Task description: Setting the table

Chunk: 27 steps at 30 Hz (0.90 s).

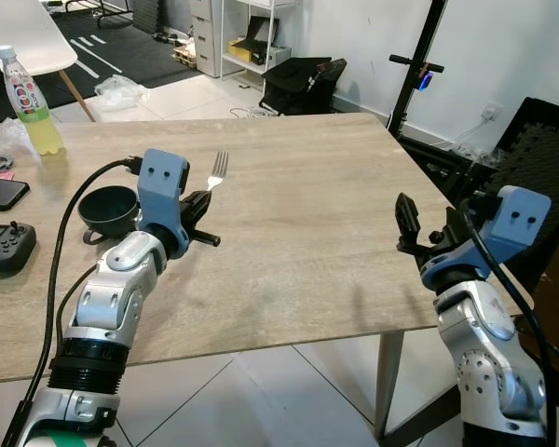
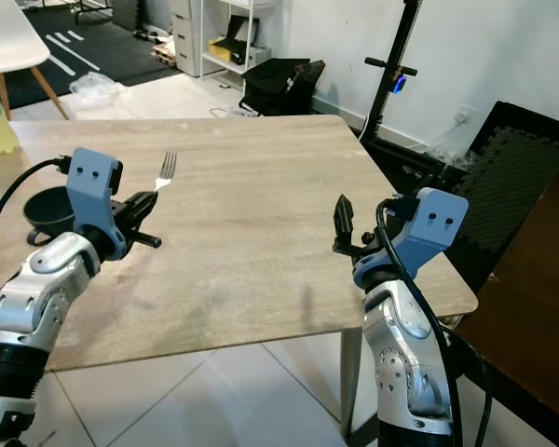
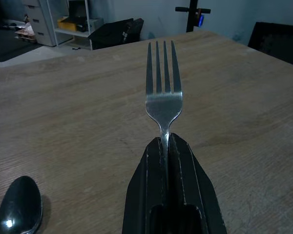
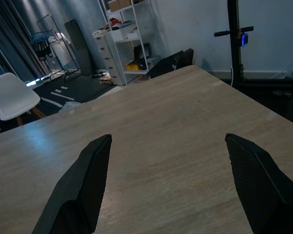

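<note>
The left wrist view catches a spoon (image 3: 19,210) lying on the table (image 1: 307,242). The left gripper (image 1: 197,207) clamps the fork (image 1: 218,170) above the table beside the cup (image 1: 109,210); the right gripper (image 4: 168,183) hovers spread wide.

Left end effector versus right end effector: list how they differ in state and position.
The left end effector is shut on the fork, tines pointing forward; the right end effector is open and holds nothing. The left one is over the wooden table beside the dark cup; the right one is at the table's right edge. Both have black fingers and blue wrist housings.
</note>
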Tool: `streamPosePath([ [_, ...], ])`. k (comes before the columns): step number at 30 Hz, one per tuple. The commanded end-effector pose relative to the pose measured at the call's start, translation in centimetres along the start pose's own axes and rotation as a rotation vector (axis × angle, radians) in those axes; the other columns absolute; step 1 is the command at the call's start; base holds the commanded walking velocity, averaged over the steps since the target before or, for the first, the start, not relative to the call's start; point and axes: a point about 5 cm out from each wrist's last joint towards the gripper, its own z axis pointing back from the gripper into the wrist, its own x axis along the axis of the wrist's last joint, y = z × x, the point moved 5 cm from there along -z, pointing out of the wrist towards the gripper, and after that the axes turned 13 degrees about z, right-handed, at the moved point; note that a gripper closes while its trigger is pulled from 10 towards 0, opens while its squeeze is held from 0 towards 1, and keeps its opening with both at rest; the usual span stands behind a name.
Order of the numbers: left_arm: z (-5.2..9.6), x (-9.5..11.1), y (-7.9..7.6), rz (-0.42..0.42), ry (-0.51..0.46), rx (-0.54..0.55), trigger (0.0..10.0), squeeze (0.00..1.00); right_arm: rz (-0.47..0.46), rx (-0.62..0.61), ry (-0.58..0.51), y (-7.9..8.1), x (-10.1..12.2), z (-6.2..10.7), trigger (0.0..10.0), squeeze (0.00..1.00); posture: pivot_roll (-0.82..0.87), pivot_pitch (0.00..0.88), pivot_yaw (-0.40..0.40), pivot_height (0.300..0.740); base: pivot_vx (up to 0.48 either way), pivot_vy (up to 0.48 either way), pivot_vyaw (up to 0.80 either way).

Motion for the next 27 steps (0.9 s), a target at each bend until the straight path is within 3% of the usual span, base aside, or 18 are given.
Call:
streamPosePath([
  [1,0.02,-0.12,0.18,-0.01,0.01,0.004,10.0,0.0,0.007,-0.016,-0.003,-0.41,-0.06,0.4,10.0,0.0,0.05,0.099,0.051,0.74,0.0,0.0,0.0],
  [7,0.27,-0.38,0.66,0.002,0.015,0.015,10.0,0.0,0.012,-0.017,0.001,-0.39,-0.22,0.67,10.0,0.0,0.05,0.094,0.054,0.74,0.0,0.0,0.0],
  [20,0.19,-0.33,0.42,-0.009,0.013,0.003,10.0,0.0,0.006,0.002,0.01,-0.19,-0.55,0.75,10.0,0.0,0.05,0.095,0.056,0.74,0.385,-0.198,0.0],
  [27,0.16,-0.34,0.18,-0.007,0.014,-0.003,10.0,0.0,-0.004,0.0,0.009,-0.33,-0.48,0.73,10.0,0.0,0.05,0.098,0.056,0.74,0.376,0.0,-0.69],
])
